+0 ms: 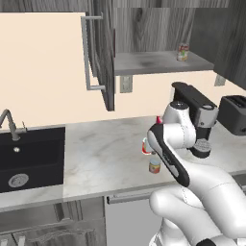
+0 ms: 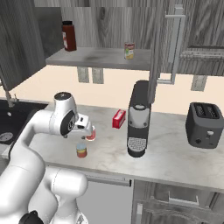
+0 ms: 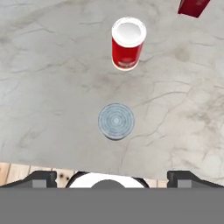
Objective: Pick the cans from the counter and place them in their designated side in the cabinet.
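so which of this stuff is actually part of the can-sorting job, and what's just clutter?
Job:
- red can
- yellow-label can, seen top-down in the hand view
- counter
- cabinet, door open
- gripper, open above the cans

Clutter:
- red box
- coffee machine
- toaster
- sink
- dark red jar and a tin on the shelf

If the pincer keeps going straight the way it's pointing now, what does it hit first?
Most likely the small can with the yellow-orange label, seen top-down with its ridged silvery lid centred ahead of the open pincer. The red can with the white band stands off that line. Depth is uncertain.
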Motion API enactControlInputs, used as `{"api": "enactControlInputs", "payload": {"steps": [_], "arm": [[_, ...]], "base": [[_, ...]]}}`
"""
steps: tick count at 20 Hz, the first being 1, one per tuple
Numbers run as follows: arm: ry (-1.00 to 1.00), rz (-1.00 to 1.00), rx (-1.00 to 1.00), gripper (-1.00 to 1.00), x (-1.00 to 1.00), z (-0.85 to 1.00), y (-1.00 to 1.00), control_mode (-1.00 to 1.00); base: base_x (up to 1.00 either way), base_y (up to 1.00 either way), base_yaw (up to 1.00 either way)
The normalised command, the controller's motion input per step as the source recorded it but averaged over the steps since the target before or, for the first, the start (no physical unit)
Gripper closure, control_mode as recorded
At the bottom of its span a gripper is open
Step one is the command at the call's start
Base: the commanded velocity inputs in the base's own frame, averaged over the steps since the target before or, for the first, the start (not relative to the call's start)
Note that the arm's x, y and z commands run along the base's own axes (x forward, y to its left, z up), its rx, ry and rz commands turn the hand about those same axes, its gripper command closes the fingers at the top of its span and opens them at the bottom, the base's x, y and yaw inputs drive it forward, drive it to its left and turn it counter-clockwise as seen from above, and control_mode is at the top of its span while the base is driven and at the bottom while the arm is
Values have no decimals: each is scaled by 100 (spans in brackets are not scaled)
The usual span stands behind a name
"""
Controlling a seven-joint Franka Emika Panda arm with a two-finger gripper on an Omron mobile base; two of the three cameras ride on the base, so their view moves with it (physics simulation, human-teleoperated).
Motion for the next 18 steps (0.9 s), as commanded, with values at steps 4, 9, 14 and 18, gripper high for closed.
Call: {"api": "enactControlInputs", "payload": {"steps": [4,9,14,18], "arm": [[0,0,0,-100,13,-25,0,-100],[0,0,0,-100,16,-24,0,-100],[0,0,0,-100,12,-23,0,-100],[0,0,0,-100,9,-22,0,-100]], "base": [[0,0,0],[0,0,0],[0,0,0],[0,0,0]]}}
